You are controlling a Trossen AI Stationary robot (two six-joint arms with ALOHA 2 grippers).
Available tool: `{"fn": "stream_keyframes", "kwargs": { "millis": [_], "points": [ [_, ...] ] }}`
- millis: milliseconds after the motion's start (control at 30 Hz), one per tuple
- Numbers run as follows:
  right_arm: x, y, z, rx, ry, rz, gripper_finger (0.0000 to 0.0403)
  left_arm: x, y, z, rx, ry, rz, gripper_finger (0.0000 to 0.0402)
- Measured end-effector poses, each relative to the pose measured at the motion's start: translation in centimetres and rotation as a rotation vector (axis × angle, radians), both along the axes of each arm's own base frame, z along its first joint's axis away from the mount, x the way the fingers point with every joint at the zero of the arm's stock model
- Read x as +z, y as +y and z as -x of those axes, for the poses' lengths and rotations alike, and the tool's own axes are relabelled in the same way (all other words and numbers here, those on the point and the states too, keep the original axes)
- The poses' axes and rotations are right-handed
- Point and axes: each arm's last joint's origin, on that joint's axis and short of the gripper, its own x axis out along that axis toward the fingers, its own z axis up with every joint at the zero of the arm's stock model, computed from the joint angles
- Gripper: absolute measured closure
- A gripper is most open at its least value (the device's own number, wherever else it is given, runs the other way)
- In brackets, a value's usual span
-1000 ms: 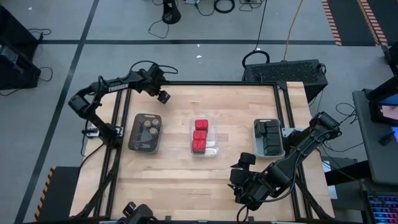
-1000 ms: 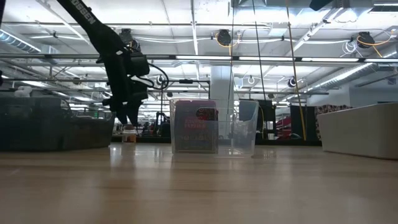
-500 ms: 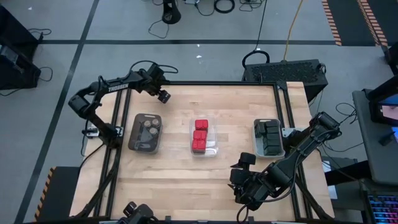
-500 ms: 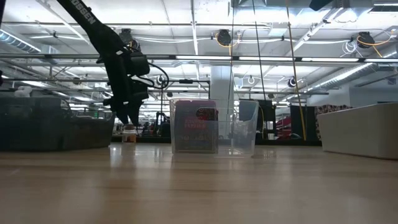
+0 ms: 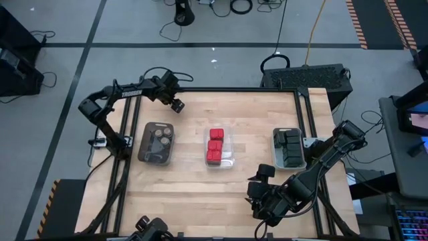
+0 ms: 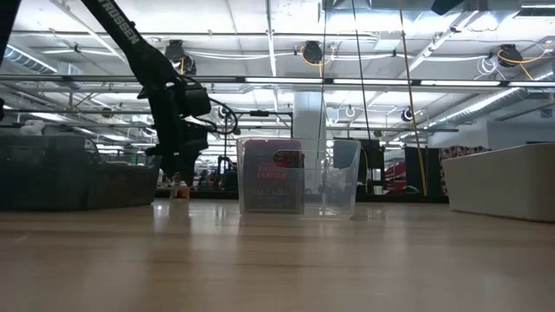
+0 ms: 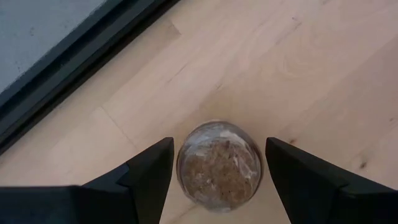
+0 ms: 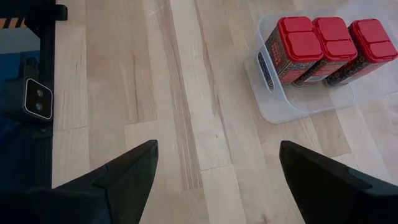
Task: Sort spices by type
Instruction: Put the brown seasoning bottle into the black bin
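Left tool [image 7: 217, 180] open astride jar [image 7: 219, 165] (apparently not touching).

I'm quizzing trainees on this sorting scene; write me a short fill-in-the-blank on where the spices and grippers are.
1. The clear middle tray holds ___ red boxes.
2. The black boxes sit in the tray nearest the ___ arm.
3. The left gripper is open, its fingers on either side of a lone ___.
4. The right gripper is ___ and holds nothing, above bare table.

Missing words: three; right; jar; open
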Motion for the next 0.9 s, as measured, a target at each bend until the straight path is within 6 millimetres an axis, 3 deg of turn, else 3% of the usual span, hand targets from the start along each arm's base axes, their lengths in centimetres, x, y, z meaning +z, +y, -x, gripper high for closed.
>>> {"fn": "stream_keyframes", "kwargs": {
  "millis": [400, 667, 900],
  "points": [
    [-0.01, 0.00, 0.00, 0.000, 0.000, 0.000, 0.0085, -0.03, -0.06, 0.05, 0.000, 0.006, 0.007, 0.0144],
    [-0.01, 0.00, 0.00, 0.000, 0.001, 0.000, 0.0085, -0.02, -0.01, 0.03, 0.001, 0.005, -0.001, 0.0203],
    [0.00, 0.00, 0.00, 0.000, 0.000, 0.000, 0.0085, -0.01, 0.00, 0.02, -0.006, 0.006, -0.004, 0.0210]
  ]
}}
